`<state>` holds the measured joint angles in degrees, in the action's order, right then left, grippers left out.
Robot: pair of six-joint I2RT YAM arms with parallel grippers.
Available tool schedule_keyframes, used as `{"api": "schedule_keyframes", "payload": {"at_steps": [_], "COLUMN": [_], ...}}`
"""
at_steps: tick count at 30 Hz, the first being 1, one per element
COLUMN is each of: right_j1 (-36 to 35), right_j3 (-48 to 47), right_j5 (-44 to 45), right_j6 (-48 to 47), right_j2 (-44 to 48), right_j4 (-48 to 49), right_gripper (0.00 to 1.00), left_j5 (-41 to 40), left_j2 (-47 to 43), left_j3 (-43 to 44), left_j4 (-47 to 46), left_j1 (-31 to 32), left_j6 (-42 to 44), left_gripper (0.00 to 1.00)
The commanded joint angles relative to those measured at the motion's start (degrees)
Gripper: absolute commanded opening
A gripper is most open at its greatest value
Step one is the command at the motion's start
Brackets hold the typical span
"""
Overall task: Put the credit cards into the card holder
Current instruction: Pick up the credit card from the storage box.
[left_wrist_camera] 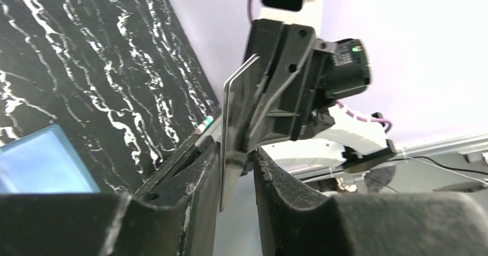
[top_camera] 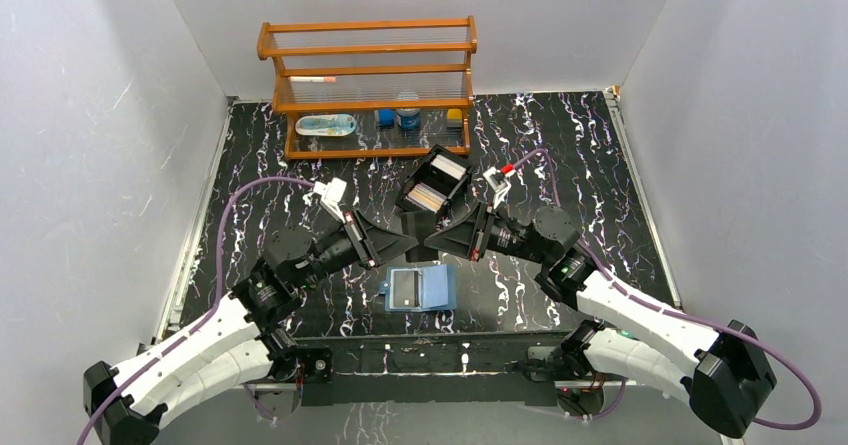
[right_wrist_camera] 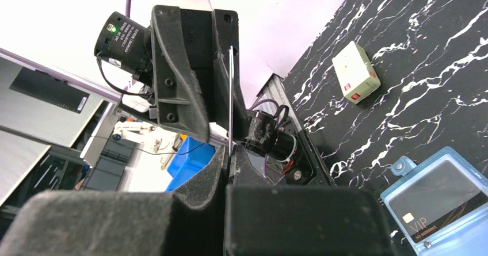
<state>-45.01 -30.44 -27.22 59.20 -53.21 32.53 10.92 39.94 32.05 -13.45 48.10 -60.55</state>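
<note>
A thin credit card (left_wrist_camera: 236, 112) stands edge-on in the air between my two grippers, above the table's middle. My right gripper (right_wrist_camera: 230, 149) is shut on the credit card (right_wrist_camera: 231, 95). My left gripper (left_wrist_camera: 236, 152) faces it with its jaws a little apart. The card lies against one finger and a gap shows to the other. In the top view the left gripper (top_camera: 405, 233) and the right gripper (top_camera: 445, 233) meet tip to tip. The blue card holder (top_camera: 420, 288) lies flat just in front of them, with a dark card behind its clear window (right_wrist_camera: 440, 198).
A black two-compartment box (top_camera: 405, 203) behind the grippers holds a white stack (top_camera: 448, 165) and a tan stack (top_camera: 425, 197) of cards. A wooden rack (top_camera: 370, 85) with small items stands at the back. A cream packet with a red mark (right_wrist_camera: 357, 72) lies on the marbled table.
</note>
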Motion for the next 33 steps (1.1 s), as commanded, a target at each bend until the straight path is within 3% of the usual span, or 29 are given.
{"api": "schedule_keyframes", "payload": {"at_steps": [1,5,17,19,23,26,33], "right_j1": [-0.2,-0.2,-0.2,-0.2,-0.2,-0.2,-0.2], "right_j3": [1.3,1.1,1.8,1.8,2.0,2.0,2.0], "right_j5": [-2.3,-4.1,-5.3,-5.6,-6.0,-6.2,-7.3], "right_j6": [2.9,3.8,6.3,6.6,7.3,7.2,7.9], "right_j2": [0.8,0.4,-0.1,-0.2,-0.6,-0.7,-1.8], "right_j4": [7.9,9.6,13.4,13.8,14.9,14.9,16.5], "right_gripper": [0.0,0.0,0.0,0.0,0.0,0.0,0.0], "left_j5": [1.0,-0.8,-0.5,-0.3,-0.3,-0.5,0.0], "left_j2": [-3.4,-5.4,-6.2,-6.4,-6.9,-7.4,-7.0], "left_j3": [-1.0,-2.2,-3.7,-4.2,-4.9,-5.3,-5.9], "left_j4": [-8.6,-10.3,-15.1,-16.4,-18.2,-19.4,-21.8], "left_j1": [0.1,0.1,0.1,0.1,0.0,0.1,0.0], "left_j6": [-1.1,-1.7,-2.5,-3.0,-3.5,-4.0,-4.5], "left_gripper": [0.3,0.33,0.05,0.05,0.16,0.16,0.0]}}
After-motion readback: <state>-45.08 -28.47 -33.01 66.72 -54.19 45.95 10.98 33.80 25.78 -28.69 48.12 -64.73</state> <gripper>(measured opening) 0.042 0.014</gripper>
